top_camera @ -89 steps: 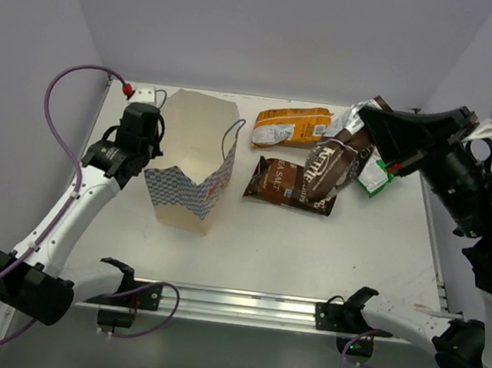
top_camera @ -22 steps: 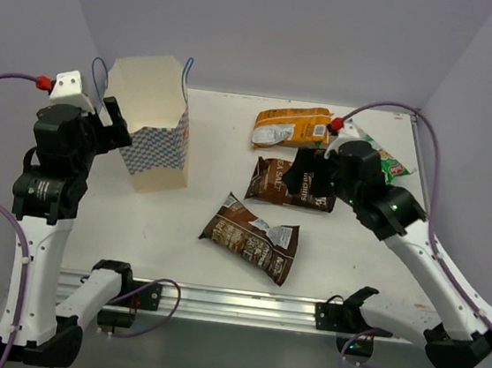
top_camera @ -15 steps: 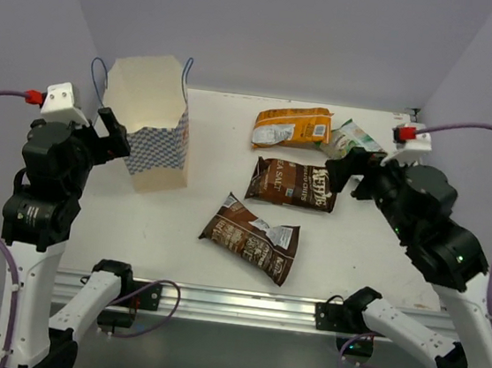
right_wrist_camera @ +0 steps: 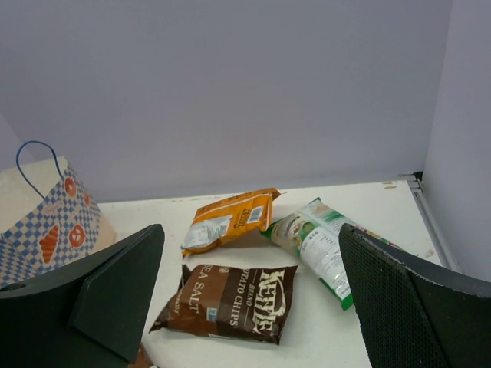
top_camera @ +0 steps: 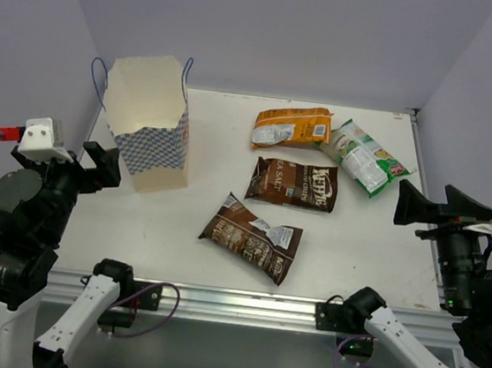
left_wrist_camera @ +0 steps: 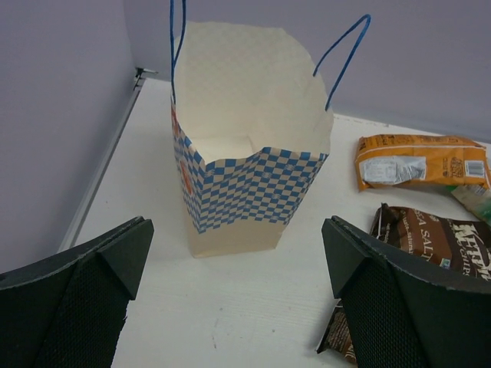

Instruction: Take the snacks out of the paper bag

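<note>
Paper bag point(top_camera: 153, 142), 10 o'clock: matt cream paper, printed check band.
Snacks point(top_camera: 293, 184): glossy crinkled film.
Table point(top_camera: 373, 243): smooth matt white surface.
Rail point(top_camera: 241, 305), 6 o'clock: bare metal, satin.
Finger pads point(left_wrist_camera: 73, 307): black, matt, fine-textured.

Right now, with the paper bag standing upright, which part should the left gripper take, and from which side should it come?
Take the near rim of the paper bag, coming from above, one finger inside, one outside. The bag stands upright, mouth open, and this wall faces the open left gripper. The blue cord handles look too thin to hold firmly.
</note>
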Controlling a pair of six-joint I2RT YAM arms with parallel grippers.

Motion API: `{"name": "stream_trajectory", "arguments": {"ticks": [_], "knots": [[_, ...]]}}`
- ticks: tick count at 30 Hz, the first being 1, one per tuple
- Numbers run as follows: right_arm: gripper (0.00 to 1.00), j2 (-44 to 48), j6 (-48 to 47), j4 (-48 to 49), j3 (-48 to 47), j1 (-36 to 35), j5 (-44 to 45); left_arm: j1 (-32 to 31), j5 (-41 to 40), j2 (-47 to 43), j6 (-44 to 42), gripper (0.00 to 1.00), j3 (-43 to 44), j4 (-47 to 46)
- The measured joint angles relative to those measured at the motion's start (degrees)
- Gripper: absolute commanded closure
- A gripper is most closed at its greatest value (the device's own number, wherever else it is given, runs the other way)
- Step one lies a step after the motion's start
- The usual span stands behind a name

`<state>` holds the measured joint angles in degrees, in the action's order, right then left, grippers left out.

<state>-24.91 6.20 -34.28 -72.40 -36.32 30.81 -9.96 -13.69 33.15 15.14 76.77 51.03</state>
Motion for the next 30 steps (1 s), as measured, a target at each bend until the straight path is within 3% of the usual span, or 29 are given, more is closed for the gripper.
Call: {"name": "stream_trajectory", "arguments": {"ticks": [30], "knots": [[0.01, 0.7, -3.6, 9.6, 3.6, 0.0, 1.2, -0.6, -2.6, -0.1, -2.3, 0.0, 3.2, 0.5]]}}
